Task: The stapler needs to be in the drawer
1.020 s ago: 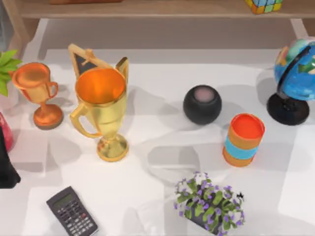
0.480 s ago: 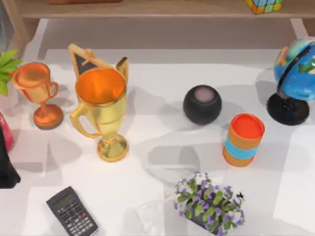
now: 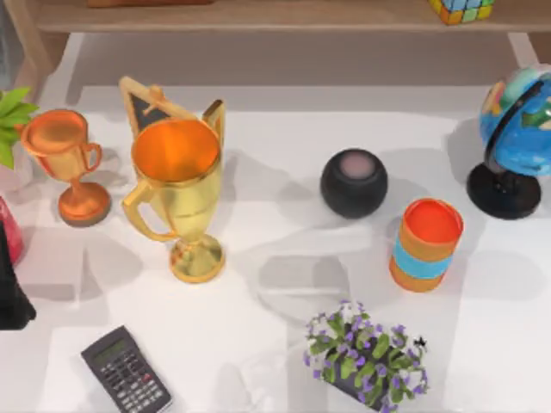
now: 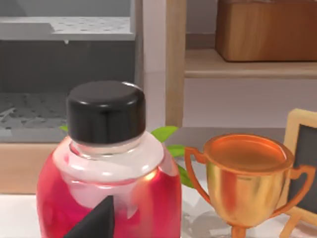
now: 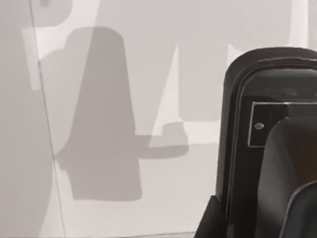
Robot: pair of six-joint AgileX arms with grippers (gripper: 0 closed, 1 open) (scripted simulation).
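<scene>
Stapler: I cannot tell where it lies; a black moulded body point(image 5: 270, 148) on the counter point(image 3: 258, 172) in the right wrist view may be it.
Left pincer point(image 4: 94, 220): at the counter's edge, well left of the gold trophy point(image 3: 176, 194), just before the red bottle point(image 4: 106, 188); open or closed, cannot tell.
Right pincer: state cannot tell.
Step in hand, my judgement: locating the stapler.
Doing it well: confirm the stapler first, then approach clear of the trophy.

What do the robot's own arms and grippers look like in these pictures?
The left arm is a plain matte black block at the top view's left edge. In the left wrist view, the left gripper shows as a dark, pointed wedge. No cables or markings are visible. In the right wrist view, I cannot tell whether the black rounded shape is the right gripper.
</scene>
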